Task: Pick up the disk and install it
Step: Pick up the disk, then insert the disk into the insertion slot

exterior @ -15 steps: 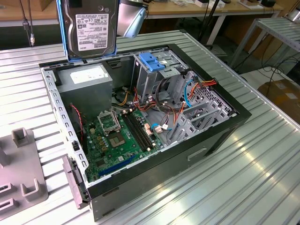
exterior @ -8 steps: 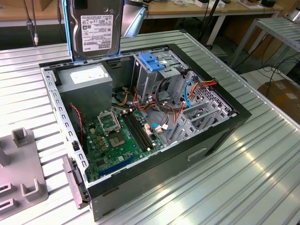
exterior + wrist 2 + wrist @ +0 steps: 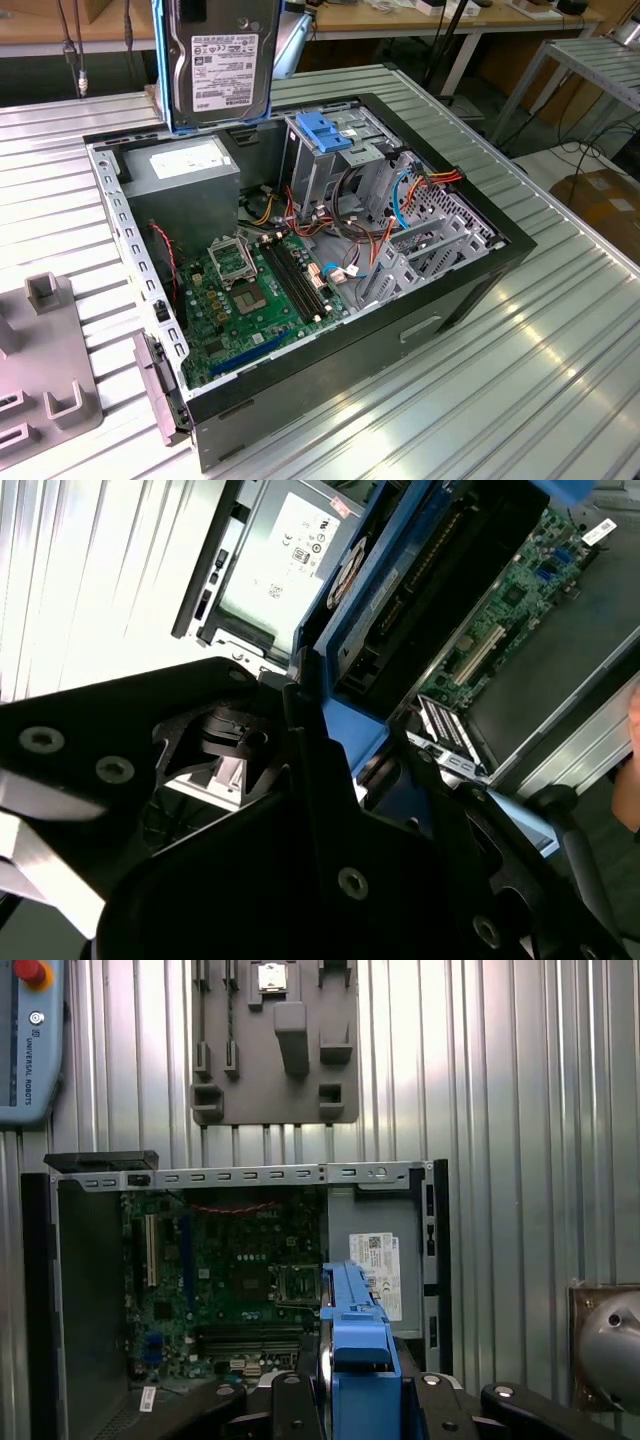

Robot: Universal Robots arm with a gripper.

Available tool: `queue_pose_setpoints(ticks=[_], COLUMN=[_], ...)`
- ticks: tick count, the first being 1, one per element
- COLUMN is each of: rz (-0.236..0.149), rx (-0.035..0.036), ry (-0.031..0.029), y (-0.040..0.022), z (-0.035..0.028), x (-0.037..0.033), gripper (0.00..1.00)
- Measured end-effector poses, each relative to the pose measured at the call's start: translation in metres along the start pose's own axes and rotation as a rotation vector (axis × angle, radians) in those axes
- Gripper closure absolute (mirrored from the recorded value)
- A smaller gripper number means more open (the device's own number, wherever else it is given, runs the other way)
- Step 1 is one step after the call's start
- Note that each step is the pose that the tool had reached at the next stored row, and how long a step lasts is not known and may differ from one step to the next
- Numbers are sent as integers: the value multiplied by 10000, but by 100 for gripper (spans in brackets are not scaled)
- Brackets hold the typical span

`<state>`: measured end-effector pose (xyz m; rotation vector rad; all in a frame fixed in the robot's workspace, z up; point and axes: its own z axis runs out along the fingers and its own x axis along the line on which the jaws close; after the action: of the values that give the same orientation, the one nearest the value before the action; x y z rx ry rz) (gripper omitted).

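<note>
The disk (image 3: 222,60), a silver-grey hard drive with a white label in a bright blue carrier rail, hangs upright in the air above the back corner of the open computer case (image 3: 470,300) in the exterior view. In the first wrist view my gripper (image 3: 360,1392) is shut on the disk's blue carrier (image 3: 358,1345), with black fingers (image 3: 290,1405) on either side. The second wrist view shows the same blue carrier (image 3: 350,725) between the gripper's black parts, over the case. The metal drive cage with its blue latch (image 3: 325,135) stands inside the case, below and to the exterior view's right of the disk.
Inside the case lie the green motherboard (image 3: 255,290), a grey power supply (image 3: 185,165) and loose orange and blue cables (image 3: 400,195). A grey fixture plate (image 3: 40,360) sits at the exterior view's left on the ribbed metal table (image 3: 500,400). A teach pendant (image 3: 30,1040) lies beyond the case.
</note>
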<state>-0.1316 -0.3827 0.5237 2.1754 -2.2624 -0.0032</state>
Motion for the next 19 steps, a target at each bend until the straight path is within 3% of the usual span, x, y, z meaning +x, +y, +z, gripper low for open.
queue_pose_setpoints(ticks=[11, 19], rz=[1, -1], rx=[0, 0], ry=[0, 0], y=[-50, -52], z=[2, 2], x=[31, 41], gripper=[63, 63])
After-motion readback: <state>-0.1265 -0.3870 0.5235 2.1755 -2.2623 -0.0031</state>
